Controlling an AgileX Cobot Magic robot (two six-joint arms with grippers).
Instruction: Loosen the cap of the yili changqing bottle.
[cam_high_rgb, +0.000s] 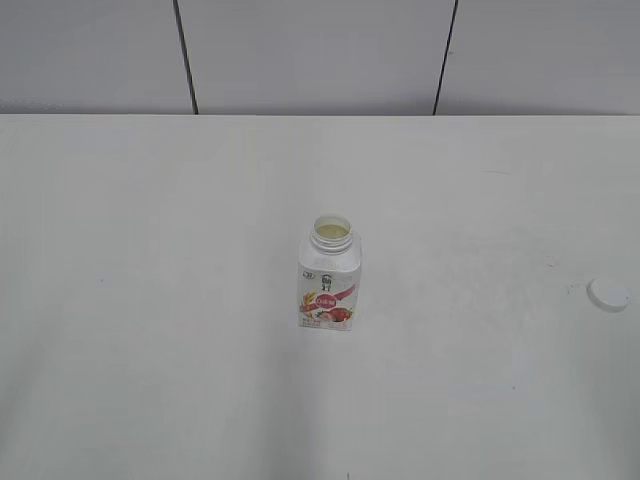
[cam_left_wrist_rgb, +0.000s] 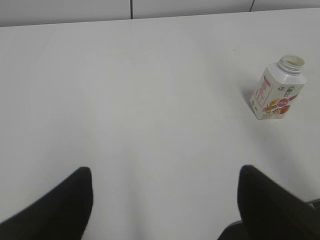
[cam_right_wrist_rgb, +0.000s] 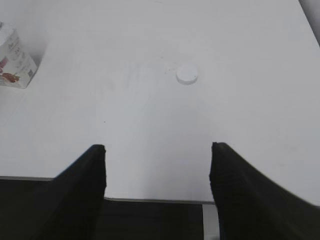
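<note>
The yili changqing bottle (cam_high_rgb: 329, 277) stands upright in the middle of the white table, its wide neck open with no cap on it. It also shows in the left wrist view (cam_left_wrist_rgb: 277, 89) and partly in the right wrist view (cam_right_wrist_rgb: 14, 62). The white cap (cam_high_rgb: 608, 294) lies flat on the table far to the bottle's right; the right wrist view shows the cap (cam_right_wrist_rgb: 187, 74) too. My left gripper (cam_left_wrist_rgb: 165, 177) is open and empty, well short of the bottle. My right gripper (cam_right_wrist_rgb: 157, 152) is open and empty near the table's front edge. Neither arm shows in the exterior view.
The white table (cam_high_rgb: 150, 250) ends at a grey panelled wall (cam_high_rgb: 320, 55) at the back. The table's front edge (cam_right_wrist_rgb: 155, 200) runs between my right fingers, with dark space below it.
</note>
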